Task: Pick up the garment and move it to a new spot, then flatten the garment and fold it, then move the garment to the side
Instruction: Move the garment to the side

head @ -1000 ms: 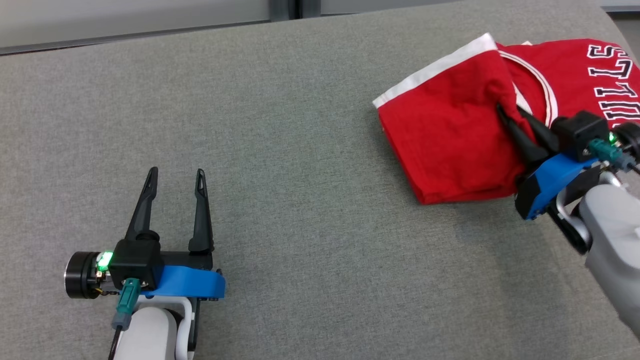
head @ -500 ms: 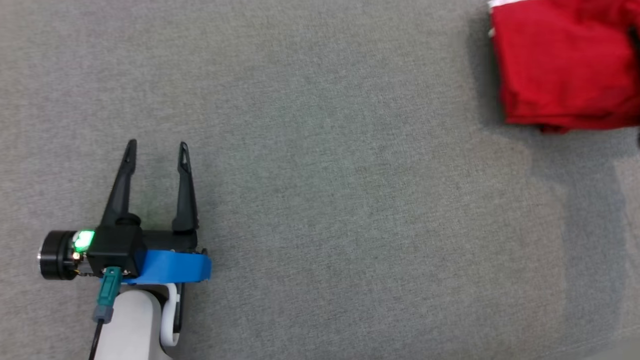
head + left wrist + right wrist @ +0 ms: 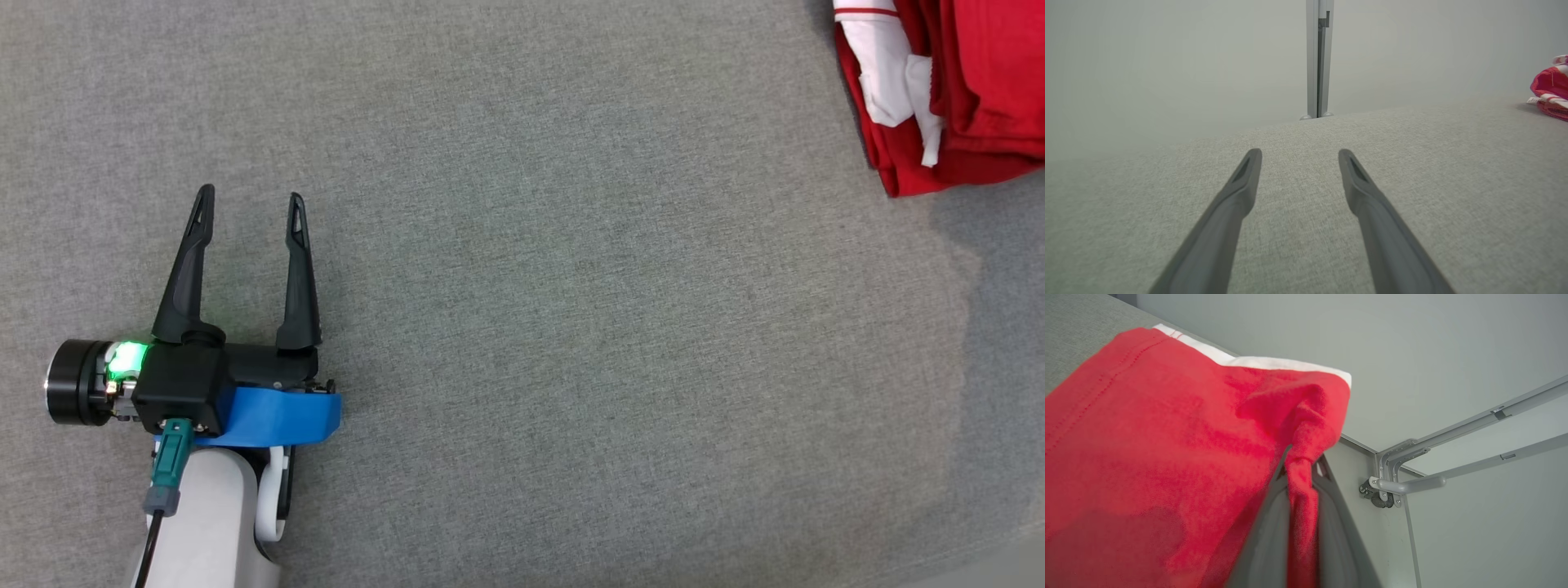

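Observation:
The garment (image 3: 971, 90) is a red shirt with white trim, bunched at the head view's top right corner and partly lifted above the grey surface. In the right wrist view my right gripper (image 3: 1302, 461) is shut on a pinched fold of the red garment (image 3: 1167, 449), which drapes away to the left. My left gripper (image 3: 249, 208) rests open at the lower left of the head view, far from the cloth. Between its spread fingers (image 3: 1241, 188) lies bare grey fabric. The garment (image 3: 1551, 87) shows small at the far right of the left wrist view.
The grey fabric surface (image 3: 571, 327) spreads across the head view. A pale wall with a vertical metal post (image 3: 1318, 61) stands beyond its far edge. Metal rails and a bracket (image 3: 1396, 477) show on the wall in the right wrist view.
The head camera has tilted down and shifted, so the whole picture moved. The right gripper has raised part of the garment; its white trim now shows. The left gripper stays open.

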You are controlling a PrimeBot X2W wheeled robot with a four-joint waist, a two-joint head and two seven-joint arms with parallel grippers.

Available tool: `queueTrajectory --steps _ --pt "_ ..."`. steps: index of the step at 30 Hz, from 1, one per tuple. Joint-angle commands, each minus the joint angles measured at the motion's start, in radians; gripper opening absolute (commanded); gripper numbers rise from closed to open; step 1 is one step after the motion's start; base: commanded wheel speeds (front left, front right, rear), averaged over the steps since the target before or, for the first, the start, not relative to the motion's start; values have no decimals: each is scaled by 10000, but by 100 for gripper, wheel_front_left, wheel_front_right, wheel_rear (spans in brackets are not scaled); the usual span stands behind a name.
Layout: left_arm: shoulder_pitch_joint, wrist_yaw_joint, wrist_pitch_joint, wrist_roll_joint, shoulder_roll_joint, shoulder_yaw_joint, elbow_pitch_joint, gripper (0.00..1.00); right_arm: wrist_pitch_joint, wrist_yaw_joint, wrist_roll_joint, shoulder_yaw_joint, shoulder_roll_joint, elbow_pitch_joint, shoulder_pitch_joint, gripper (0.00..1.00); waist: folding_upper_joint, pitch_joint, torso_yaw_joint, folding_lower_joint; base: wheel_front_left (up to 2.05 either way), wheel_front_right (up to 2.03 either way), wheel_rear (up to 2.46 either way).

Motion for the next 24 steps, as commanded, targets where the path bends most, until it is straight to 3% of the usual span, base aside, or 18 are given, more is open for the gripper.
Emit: queueTrajectory --steps 1,2,3,4,5,17,24 --pt "-158 30 -43 -4 72 -3 -14 100 -71 -2 106 100 80 250 -322 0 -2 49 36 -1 0 0 0" --pt "-172 45 -41 -18 89 -2 -10 100 -63 -2 124 144 155 449 -427 0 -2 79 48 -1 0 0 0" --pt "-180 60 -41 -29 109 1 -8 100 -80 -2 145 184 250 629 -530 15 -2 102 55 -1 0 0 0" --pt "-190 81 -41 -39 124 2 -5 100 -114 -2 173 203 355 821 -643 45 -2 126 61 -1 0 0 0" --pt "-195 98 -41 -45 133 -10 -9 100 -137 -2 175 220 452 1034 -745 100 -2 145 69 -1 0 0 0" --pt "81 243 -34 -248 61 12 77 100 -1146 -2 -416 363 1203 2533 -1466 100 -2 -328 272 -1 0 0 0" --pt "651 324 -34 -501 -100 153 201 100 -1382 -2 -601 -184 1660 1729 -925 100 -2 -1362 509 -1 0 0 0"
